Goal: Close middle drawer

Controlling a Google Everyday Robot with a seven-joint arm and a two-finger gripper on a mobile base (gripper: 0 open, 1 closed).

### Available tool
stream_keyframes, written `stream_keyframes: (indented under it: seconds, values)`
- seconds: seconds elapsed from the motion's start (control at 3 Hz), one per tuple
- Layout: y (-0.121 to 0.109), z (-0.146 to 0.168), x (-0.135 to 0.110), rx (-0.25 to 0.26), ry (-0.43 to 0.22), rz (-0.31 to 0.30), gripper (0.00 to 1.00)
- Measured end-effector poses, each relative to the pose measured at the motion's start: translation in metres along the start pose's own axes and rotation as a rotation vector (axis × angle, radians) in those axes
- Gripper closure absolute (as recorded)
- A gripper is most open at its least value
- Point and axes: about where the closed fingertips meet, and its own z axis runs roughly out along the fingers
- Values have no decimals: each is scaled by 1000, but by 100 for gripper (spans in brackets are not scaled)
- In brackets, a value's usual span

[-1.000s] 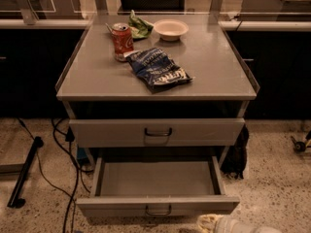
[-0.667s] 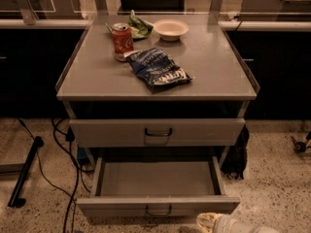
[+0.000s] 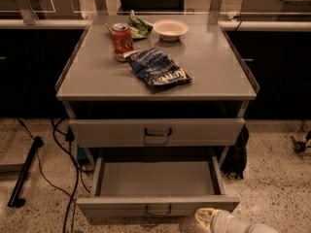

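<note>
The middle drawer (image 3: 156, 179) is pulled far out below the taller-fronted top drawer (image 3: 156, 132), which is pushed in. Its plain grey tray holds nothing. Its low front panel (image 3: 116, 207) carries a small dark loop handle (image 3: 158, 210). My gripper (image 3: 206, 215) shows at the bottom edge as a cream tip on a white arm (image 3: 240, 224). It is just in front of the right end of the middle drawer's front panel, right of the handle. The lowest drawer is hidden under the open one.
On the grey cabinet top (image 3: 97, 76) lie a red soda can (image 3: 122, 41), a blue chip bag (image 3: 158, 69), a white bowl (image 3: 170, 29) and a green bag (image 3: 139, 27). Black cables (image 3: 63, 144) and a black stand leg (image 3: 23, 178) lie on the floor at left.
</note>
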Motion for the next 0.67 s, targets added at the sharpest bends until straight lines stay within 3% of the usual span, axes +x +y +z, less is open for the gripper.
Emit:
stream_keyframes:
  seconds: [0.67]
  values:
    - [-23,24,0,30,-11,-5,100]
